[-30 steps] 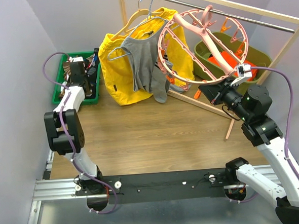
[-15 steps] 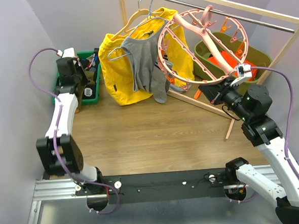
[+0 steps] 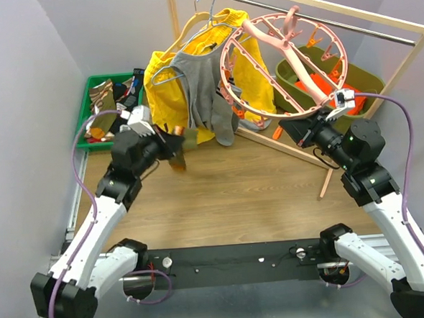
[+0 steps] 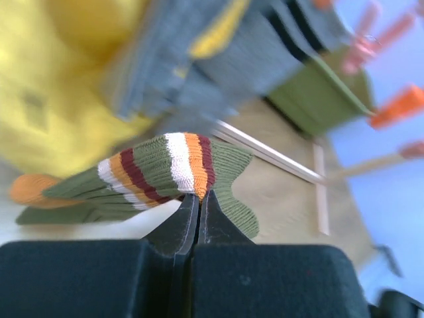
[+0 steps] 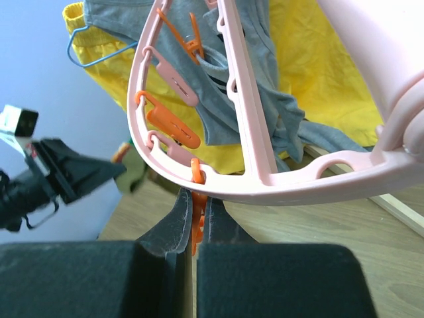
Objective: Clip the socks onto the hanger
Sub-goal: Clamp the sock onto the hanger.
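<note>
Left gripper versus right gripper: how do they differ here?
The left gripper pinches the olive sock by its striped cuff; the right gripper pinches an orange clip. The left gripper is apart from the hanger; the right gripper sits at the hanger's rim. Both are shut.

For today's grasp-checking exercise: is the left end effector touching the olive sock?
Touching. The left wrist view shows the left end effector shut on the striped cuff of the olive sock.
</note>
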Controlling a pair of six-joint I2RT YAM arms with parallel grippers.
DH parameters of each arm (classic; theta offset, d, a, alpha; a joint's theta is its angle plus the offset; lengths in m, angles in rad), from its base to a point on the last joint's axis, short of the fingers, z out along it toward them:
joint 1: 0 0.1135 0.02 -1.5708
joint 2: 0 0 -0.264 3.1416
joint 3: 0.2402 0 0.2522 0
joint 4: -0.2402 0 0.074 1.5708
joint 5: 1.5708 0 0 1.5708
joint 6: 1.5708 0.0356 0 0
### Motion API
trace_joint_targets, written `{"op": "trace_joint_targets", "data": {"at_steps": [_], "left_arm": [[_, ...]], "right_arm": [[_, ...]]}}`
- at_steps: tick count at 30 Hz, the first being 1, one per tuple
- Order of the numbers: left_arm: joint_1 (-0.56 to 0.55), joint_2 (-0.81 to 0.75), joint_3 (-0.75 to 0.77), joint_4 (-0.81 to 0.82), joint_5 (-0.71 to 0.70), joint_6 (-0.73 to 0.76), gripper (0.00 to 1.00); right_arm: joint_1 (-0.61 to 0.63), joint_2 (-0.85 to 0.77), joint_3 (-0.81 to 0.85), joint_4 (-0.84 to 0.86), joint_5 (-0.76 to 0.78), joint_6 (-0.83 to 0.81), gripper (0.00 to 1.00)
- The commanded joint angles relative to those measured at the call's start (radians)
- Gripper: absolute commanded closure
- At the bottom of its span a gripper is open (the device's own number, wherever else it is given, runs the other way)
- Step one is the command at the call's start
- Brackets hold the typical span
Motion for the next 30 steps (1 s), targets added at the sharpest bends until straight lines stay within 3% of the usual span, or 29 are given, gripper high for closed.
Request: {"op": "trace_joint_targets", "data": {"at_steps": [1, 6, 10, 23, 30], "left_arm": [[-0.198, -0.107, -0.087, 0.114, -0.023, -0.235, 1.0], [-0.45, -0.067, -0.118, 0.279, -0.117, -0.316, 1.0], [-0.556, 0.023, -0.118, 0.43, -0.209, -0.344, 1.0], [-0.639, 0.272, -0.065, 0.752, -0.33, -0.4, 1.0], [-0.659, 0.305, -0.056, 0.797, -0.325, -0.419, 1.0]], "right_arm": [[0.001, 0.004, -0.014, 0.025, -0.041, 0.014, 0.96], [0.001, 0.01, -0.011, 0.036, -0.047, 0.017, 0.96], [0.001, 0.011, -0.011, 0.038, -0.048, 0.024, 0.96], [0.0, -0.003, -0.032, 0.051, -0.048, 0.063, 0.96], [0.001, -0.007, -0.055, 0.067, -0.037, 0.073, 0.96]]}}
